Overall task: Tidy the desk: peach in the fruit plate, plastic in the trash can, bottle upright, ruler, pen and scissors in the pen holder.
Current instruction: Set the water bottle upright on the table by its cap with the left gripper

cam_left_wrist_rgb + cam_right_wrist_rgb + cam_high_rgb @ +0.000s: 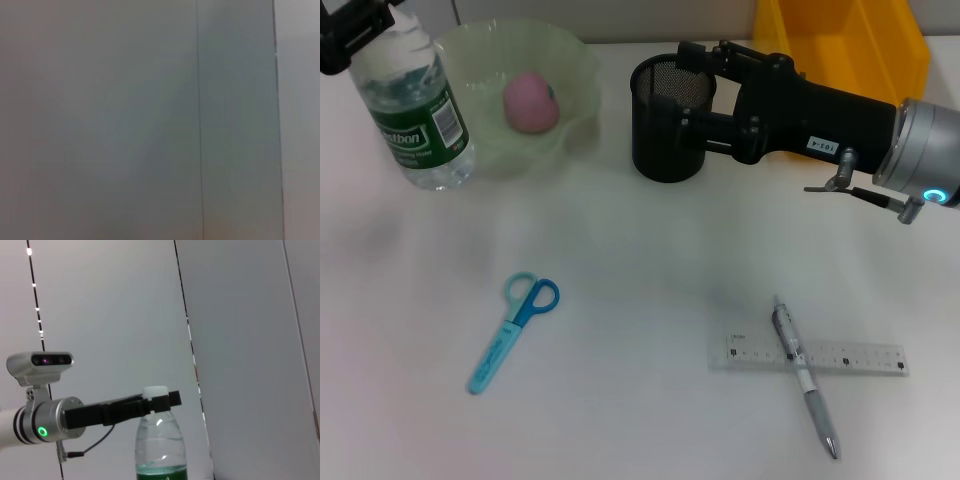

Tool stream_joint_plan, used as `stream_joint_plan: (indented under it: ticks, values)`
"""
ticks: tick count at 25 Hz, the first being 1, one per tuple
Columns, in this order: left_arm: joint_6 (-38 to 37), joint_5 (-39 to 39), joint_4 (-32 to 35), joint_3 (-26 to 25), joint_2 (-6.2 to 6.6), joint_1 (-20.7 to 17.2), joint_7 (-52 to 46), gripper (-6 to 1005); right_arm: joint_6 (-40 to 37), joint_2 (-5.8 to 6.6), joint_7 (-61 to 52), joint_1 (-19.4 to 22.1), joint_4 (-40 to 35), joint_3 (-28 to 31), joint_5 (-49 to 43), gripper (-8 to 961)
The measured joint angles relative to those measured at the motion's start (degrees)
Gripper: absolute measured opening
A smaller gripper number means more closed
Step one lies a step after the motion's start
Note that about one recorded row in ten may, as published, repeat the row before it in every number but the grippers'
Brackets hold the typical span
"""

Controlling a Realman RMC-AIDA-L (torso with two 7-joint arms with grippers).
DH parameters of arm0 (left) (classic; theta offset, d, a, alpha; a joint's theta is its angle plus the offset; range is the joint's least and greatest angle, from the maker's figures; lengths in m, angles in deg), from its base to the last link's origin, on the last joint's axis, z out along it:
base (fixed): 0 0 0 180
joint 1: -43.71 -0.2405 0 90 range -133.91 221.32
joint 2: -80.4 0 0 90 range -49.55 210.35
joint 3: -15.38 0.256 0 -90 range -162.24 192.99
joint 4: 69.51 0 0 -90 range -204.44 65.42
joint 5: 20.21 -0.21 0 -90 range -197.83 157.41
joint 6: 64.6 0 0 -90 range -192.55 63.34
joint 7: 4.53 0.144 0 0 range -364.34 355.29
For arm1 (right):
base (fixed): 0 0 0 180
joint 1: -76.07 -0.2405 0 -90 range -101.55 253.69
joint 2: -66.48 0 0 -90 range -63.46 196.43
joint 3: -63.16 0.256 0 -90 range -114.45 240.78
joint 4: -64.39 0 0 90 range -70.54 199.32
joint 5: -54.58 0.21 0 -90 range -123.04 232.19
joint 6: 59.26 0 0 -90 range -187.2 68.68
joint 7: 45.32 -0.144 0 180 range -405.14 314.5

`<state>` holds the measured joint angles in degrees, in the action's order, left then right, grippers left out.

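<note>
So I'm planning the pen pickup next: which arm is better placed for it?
Probably the right. Its pincer is at the pen holder, on the pen's side; the left pincer grips the bottle neck.

Pink peach [530, 101] in pale green fruit plate [575, 60]. Clear water bottle [415, 115] upright beside it, green label. Black mesh pen holder [665, 135] upright. Blue scissors [515, 330] flat on bench. Silver pen [805, 375] crossing clear ruler [860, 356].
</note>
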<state>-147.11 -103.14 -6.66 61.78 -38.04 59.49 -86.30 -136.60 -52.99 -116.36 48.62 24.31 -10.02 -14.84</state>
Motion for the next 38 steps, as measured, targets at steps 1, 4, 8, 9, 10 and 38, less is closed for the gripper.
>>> stream_joint_plan:
  ticks: [1,4,8,9,10,38]
  values:
    - [0.36,0.12,-0.75,-0.01,-0.04,0.06,0.71,447,0.00,-0.01,0.01,0.02,0.00,-0.04,0.00,776]
    - [1.47,0.29,-3.38,-0.01,-0.11,0.77,2.29,448,-0.38,-0.08,0.07,0.12,0.01,-0.27,0.03,775]
    - [3.55,0.72,-9.30,0.02,-0.12,2.31,6.42,448,-1.57,-0.11,0.68,-0.05,0.86,-0.50,0.08,775]
    - [3.83,0.84,-10.38,0.03,-0.12,2.61,7.09,448,-1.58,-0.11,0.68,-0.06,0.90,-0.50,0.10,774]
    - [4.03,0.94,-11.06,0.02,-0.12,2.83,7.50,448,-1.58,-0.12,0.68,-0.06,0.92,-0.50,0.12,774]
    - [13.19,0.82,-17.75,-0.01,-0.13,3.11,16.18,450,-2.50,-0.11,-0.48,-0.08,1.49,-0.48,1.73,769]
